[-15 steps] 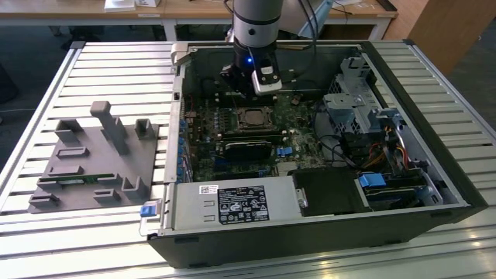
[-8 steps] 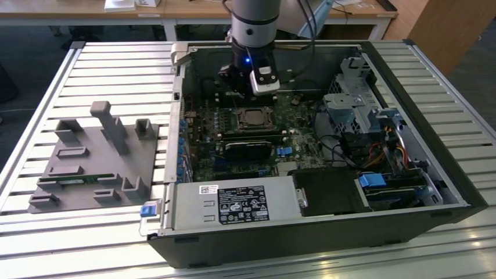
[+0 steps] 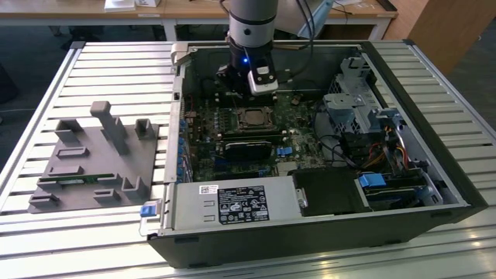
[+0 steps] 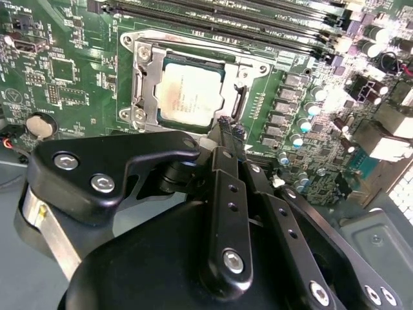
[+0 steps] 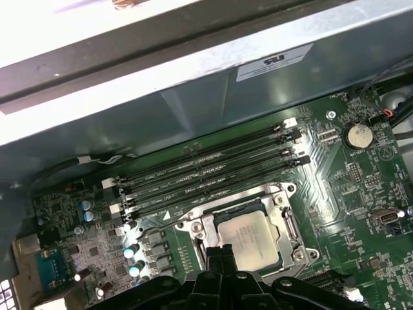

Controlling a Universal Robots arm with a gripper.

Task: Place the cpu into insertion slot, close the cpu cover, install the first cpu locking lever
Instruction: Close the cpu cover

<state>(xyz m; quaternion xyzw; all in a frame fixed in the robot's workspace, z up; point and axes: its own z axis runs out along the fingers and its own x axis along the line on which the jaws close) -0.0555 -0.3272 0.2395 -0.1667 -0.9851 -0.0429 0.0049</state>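
Cpu [image 4: 191, 95] lies flat in the insertion slot [image 4: 237, 106], with the cpu cover [image 4: 143, 84] framing it. It is probably light, stiff and fragile underneath, so best held by its edges, never its face. The pincer [image 4: 227, 126], clenched on nothing visible, hovers just beside the slot's rim, at the chip's 12 o'clock in the exterior view.

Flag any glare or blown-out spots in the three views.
Exterior view: even light, computer case interior dimmer. First wrist view: strip beyond the case wall blown out white; cpu reads fine. Second wrist view: glare washes out the capacitors; gripper is dark foreground.
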